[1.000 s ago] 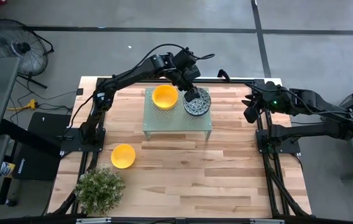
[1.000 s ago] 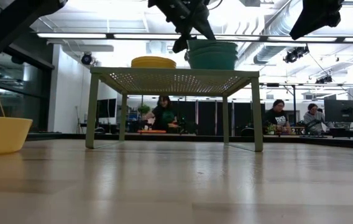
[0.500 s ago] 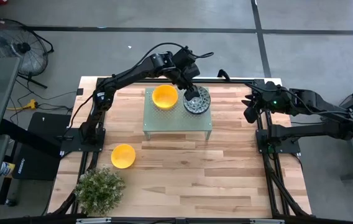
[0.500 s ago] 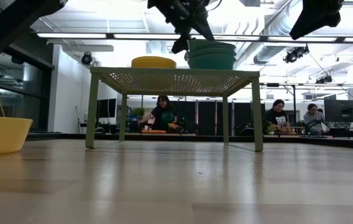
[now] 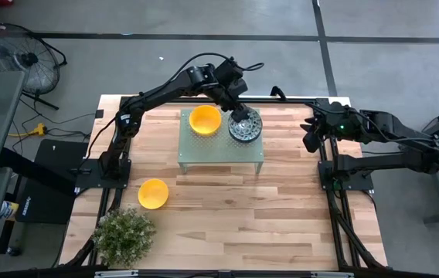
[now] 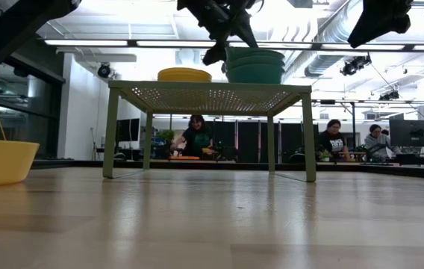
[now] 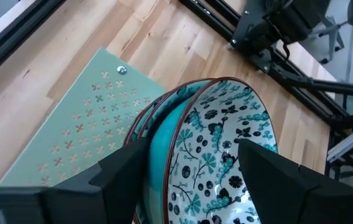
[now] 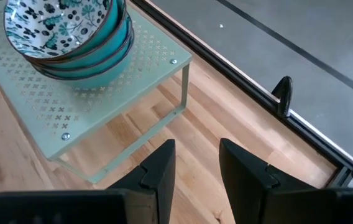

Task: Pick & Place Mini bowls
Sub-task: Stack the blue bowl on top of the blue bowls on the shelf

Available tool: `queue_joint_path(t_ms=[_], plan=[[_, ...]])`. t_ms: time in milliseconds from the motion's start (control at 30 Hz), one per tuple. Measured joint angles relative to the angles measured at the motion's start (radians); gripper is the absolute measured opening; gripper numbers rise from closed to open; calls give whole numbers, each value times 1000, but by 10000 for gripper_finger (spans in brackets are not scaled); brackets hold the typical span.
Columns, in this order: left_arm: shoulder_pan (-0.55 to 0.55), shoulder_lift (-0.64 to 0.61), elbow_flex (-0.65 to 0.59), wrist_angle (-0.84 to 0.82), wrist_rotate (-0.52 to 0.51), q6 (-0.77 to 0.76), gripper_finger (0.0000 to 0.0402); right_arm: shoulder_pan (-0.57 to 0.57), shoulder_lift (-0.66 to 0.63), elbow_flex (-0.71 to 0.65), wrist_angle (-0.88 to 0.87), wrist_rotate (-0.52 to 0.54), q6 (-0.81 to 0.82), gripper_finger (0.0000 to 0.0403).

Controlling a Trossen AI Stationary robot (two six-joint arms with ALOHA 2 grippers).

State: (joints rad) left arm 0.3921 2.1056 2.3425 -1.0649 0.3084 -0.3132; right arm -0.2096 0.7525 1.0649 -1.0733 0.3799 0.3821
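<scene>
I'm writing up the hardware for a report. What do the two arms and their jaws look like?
Both arms are dark, nearly black, built of slim jointed segments. Black cables loop loosely over the left arm near its wrist. The right arm shows a small green light near its wrist. Each gripper ends in two flat, blocky dark jaws, seen on the left gripper and the right gripper. No markings are readable.

— How many yellow bowls?
— One alone on the counter (image 5: 281, 216), bowl (image 5: 153, 193); a yellow stack (image 5: 205, 120) on the stand (image 5: 204, 150), count unclear.
— Patterned?
— One stack (image 8: 71, 37), at least three. One plant (image 5: 124, 235).
</scene>
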Motion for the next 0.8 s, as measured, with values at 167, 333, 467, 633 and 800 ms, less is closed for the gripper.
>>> queue_joint_path(t_ms=[167,333,467,633,800], plan=[[0,0,0,2,1,-57,250,0,0,0,0,-13,39,113],[1,0,0,46,7,-85,250,0,0,0,0,-21,48,113],[9,0,0,85,23,-88,250,0,0,0,0,-19,48,113],[15,0,0,85,-13,-71,250,0,0,0,0,-17,47,113],[20,0,0,85,-80,-4,250,0,0,0,0,-16,38,113]])
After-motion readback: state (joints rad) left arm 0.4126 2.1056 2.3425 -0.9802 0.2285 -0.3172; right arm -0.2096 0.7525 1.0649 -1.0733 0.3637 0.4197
